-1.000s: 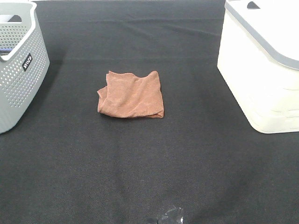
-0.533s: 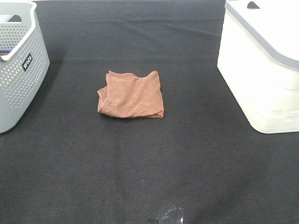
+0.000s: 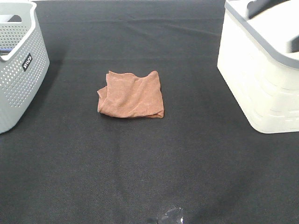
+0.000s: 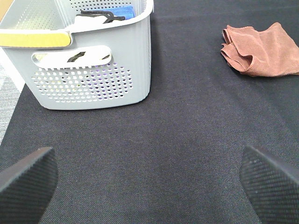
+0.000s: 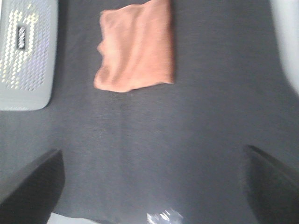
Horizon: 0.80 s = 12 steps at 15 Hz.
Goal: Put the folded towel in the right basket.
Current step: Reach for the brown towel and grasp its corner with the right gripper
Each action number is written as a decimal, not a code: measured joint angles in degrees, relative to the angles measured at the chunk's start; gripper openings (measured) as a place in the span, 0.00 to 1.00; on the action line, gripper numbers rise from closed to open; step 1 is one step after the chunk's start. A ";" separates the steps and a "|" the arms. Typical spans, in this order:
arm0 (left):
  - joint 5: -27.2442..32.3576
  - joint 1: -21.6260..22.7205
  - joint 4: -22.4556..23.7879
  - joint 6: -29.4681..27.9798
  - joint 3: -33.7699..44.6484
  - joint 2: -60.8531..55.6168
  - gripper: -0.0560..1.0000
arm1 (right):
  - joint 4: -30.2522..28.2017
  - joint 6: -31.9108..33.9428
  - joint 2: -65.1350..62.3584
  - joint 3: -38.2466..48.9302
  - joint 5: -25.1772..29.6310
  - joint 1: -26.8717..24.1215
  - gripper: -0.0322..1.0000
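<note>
The folded reddish-brown towel [image 3: 131,94] lies flat on the black cloth at the middle of the table. It also shows in the left wrist view [image 4: 261,50] and, blurred, in the right wrist view [image 5: 135,46]. The right basket [image 3: 261,70] is white with a grey rim and stands at the right edge. My left gripper [image 4: 149,186] is open and empty, low over the cloth beside the grey basket, well short of the towel. My right gripper [image 5: 152,186] is open and empty, high above the cloth and short of the towel. A dark part of the right arm [image 3: 264,5] shows over the white basket.
A grey perforated basket [image 3: 18,70] stands at the left edge; in the left wrist view [image 4: 93,70] it holds blue, white and dark items. A small shiny scrap [image 3: 170,217] lies at the front edge. Black cloth [image 3: 140,163] covers the table.
A dark part of the right arm has come into the high view over the white basket at the top right. The towel and both baskets have not moved.
</note>
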 joint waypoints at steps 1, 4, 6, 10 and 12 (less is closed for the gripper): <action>0.00 0.00 0.00 0.00 0.00 0.00 0.99 | 0.06 1.03 3.55 -0.11 -4.01 4.53 0.97; 0.00 0.00 0.00 0.00 0.00 0.00 0.99 | 0.06 3.84 12.55 -3.44 -7.68 12.49 0.97; 0.00 0.00 0.00 0.00 0.00 0.00 0.99 | 0.17 4.24 18.79 -8.08 -7.73 14.84 0.97; 0.00 0.00 0.00 0.00 0.00 0.00 0.99 | 0.11 5.04 27.50 -16.96 -7.51 15.30 0.97; 0.00 0.00 0.00 0.00 0.00 0.00 0.99 | 0.11 6.13 29.62 -18.74 -7.51 15.30 0.97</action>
